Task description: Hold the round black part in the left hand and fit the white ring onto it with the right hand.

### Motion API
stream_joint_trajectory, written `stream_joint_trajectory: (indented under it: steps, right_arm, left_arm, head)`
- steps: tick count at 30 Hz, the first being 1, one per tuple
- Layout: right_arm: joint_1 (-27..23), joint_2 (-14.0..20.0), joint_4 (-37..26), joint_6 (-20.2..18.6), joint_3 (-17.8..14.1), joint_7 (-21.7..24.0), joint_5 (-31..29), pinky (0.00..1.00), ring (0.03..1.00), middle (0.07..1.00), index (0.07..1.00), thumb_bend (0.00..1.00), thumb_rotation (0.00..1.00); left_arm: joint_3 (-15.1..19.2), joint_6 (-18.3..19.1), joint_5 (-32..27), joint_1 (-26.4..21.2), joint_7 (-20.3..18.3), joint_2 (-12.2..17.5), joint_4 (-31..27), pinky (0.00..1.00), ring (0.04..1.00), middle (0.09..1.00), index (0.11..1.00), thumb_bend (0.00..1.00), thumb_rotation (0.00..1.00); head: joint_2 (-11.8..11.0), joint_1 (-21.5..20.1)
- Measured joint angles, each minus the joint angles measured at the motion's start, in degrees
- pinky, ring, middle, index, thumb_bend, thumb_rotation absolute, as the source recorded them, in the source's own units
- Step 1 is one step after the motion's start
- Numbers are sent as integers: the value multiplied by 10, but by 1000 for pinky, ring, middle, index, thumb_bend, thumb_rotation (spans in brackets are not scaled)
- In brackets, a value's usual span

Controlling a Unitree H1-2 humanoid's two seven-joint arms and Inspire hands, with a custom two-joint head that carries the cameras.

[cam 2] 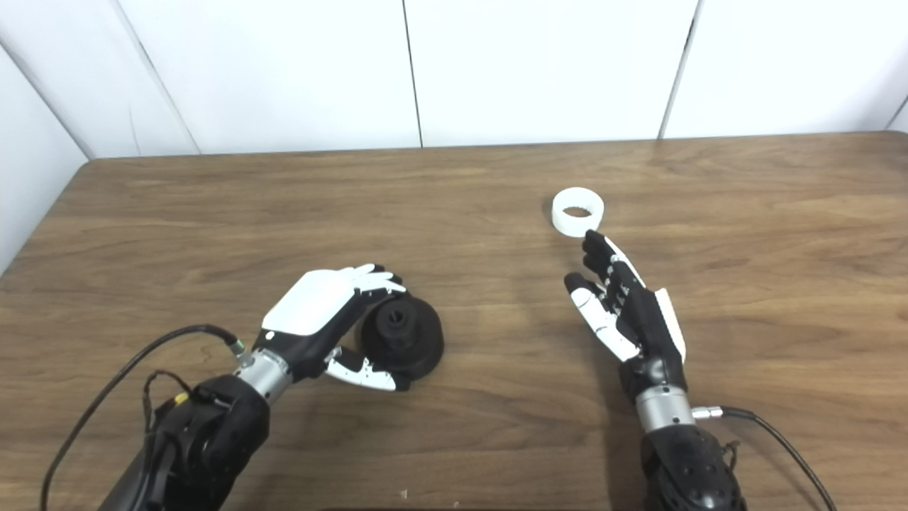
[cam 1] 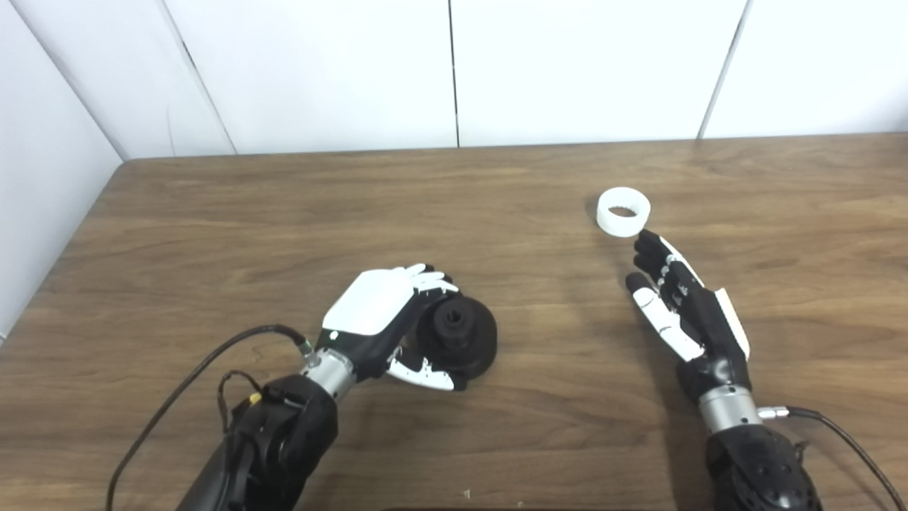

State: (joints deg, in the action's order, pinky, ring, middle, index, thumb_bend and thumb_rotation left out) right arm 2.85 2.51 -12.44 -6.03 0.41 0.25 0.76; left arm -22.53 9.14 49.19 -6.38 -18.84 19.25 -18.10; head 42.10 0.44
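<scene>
The left hand (cam 1: 386, 312) is cupping the round black plastic part (cam 1: 457, 333), a domed disc with a raised hub in its middle. The fingers are curling over its far edge and the thumb is reaching under its near edge, so the hand looks clamped on it, though the part appears to be sitting on the brown wood-grain table (cam 1: 284, 213) rather than lifted. Whether the grip is firm is hard to tell.

The right hand (cam 2: 628, 309) is holding nothing, with its fingers stretched out and apart, palm turned inward toward the left hand. The short white plastic ring (cam 2: 578, 211) is lying flat on the table just beyond its fingertips, near but seemingly not touching.

As a judgement, the holding step is nearly settled and the pick-up of the ring is the step in hand. The next move is calling for the right hand to reach a little further forward, bring fingers and thumb around the ring's outer wall, and close on it without pushing it away; a low, smooth ring is likely to be skidding on the wood if nudged.

Black cables (cam 1: 184, 383) are trailing from both wrists, lying behind each hand. White wall panels are standing beyond the table's far edge. Nothing is lying between the right hand and the ring, nor between the two hands.
</scene>
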Motion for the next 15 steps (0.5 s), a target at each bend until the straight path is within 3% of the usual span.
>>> stream_joint_trajectory:
  steps: [15]
  right_arm:
    - [0,-1,-11,-2,5,-9,0,808,908,904,884,560,532]
  left_arm:
    - [-3,-30,4,18,-9,-20,-6,918,940,882,728,851,389]
  head:
    - [3,-8]
